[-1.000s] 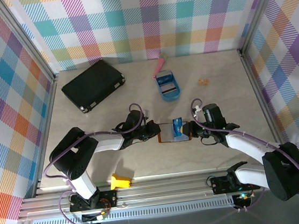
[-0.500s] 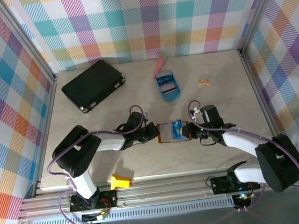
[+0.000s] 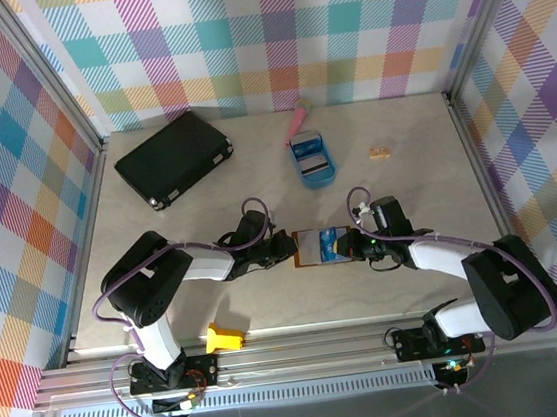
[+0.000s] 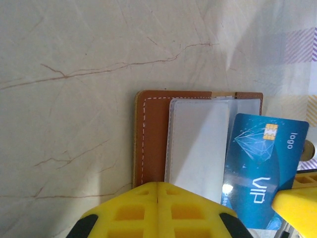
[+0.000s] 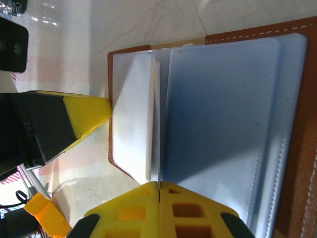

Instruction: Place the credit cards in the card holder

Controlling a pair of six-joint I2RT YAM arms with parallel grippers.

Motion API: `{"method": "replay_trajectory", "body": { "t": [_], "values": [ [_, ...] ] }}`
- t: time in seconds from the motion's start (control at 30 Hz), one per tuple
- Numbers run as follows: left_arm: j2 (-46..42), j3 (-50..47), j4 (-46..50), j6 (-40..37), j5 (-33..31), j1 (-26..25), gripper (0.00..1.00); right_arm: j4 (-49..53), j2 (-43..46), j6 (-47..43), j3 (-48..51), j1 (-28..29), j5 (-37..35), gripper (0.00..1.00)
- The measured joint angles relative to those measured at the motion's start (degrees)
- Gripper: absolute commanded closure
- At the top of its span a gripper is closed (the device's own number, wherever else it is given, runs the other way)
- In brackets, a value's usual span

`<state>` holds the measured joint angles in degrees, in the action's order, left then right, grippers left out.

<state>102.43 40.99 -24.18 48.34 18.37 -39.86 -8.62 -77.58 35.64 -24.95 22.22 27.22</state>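
Amid plaid walls on the marbled table point(image 3: 426, 182), the card holder point(image 4: 153, 144) lies open at centre: stitched brown leather with grey-blue sleeves. The left gripper point(image 4: 157, 186), fingers together, meets its left edge, and the right gripper point(image 5: 159, 184) pinches the blue card point(image 4: 262, 168) over the right half. Since a second ago, that gripper and the card have moved down.

Blue card point(image 4: 262, 168): "VIP", "logo"
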Motion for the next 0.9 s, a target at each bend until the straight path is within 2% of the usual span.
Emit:
{"method": "replay_trajectory", "body": {
  "t": [0.6, 0.9],
  "values": [
    [0.0, -0.2, -0.2, 0.02, -0.07, 0.0, 1.0, -1.03, -1.64, 3.1, -0.33, 0.0, 0.7, 1.0],
    [-0.17, -0.35, -0.17, 0.0, -0.46, 0.0, 1.0, 4.76, 4.83, 1.62, -1.68, 0.0, -0.22, 1.0]
  ]
}}
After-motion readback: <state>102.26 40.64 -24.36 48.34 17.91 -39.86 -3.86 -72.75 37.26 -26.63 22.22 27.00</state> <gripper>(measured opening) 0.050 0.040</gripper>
